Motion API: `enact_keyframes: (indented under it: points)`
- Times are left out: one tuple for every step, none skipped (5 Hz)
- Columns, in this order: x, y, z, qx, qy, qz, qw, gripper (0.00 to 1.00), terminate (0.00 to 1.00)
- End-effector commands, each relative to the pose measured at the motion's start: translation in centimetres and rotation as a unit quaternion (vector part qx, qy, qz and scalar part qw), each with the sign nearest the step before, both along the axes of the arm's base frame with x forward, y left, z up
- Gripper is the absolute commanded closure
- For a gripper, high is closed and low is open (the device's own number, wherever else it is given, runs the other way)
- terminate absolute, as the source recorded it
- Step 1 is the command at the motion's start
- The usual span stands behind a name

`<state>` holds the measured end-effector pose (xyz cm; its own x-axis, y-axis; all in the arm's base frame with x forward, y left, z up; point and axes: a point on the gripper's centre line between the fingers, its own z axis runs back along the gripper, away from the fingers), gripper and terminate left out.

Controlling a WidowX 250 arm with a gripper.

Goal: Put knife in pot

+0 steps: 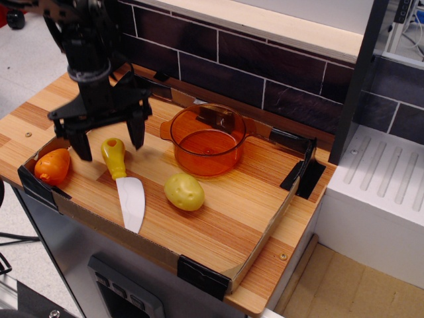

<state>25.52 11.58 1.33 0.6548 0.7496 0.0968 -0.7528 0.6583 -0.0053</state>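
The knife point(124, 182) lies flat on the wooden tray floor, yellow handle pointing to the back, white blade toward the front edge. The orange translucent pot point(207, 139) stands empty to the right of it, near the back of the tray. My gripper point(111, 146) is open, its two black fingers point(137, 132) straddling the end of the knife's handle, one on each side, just above it. It holds nothing.
A yellow potato point(184, 191) lies in front of the pot. An orange fruit-like toy point(52, 165) sits in the tray's left corner, close to my left finger. Low cardboard walls point(142, 246) ring the tray. A dark brick wall stands behind.
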Motion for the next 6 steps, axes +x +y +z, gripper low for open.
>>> enact_keyframes:
  points:
    - [0.0,0.5,-1.1,0.018,-0.029,-0.014,0.9993,0.00,0.00]
    - [0.1,0.4,-0.5,-0.015,-0.019,-0.014,0.9996,1.00,0.00]
    - [0.0,0.6,0.1,-0.012,-0.031,-0.006,0.9994,1.00,0.00]
    - [0.0,0.1,3.1,-0.034,-0.045,0.011,0.9984,1.00,0.00]
    - [0.1,-0.8,7.1,-0.066,-0.064,0.031,0.9953,1.00,0.00]
    - [0.7,-2.1,8.1,-0.084,-0.057,0.029,0.9943,1.00,0.00]
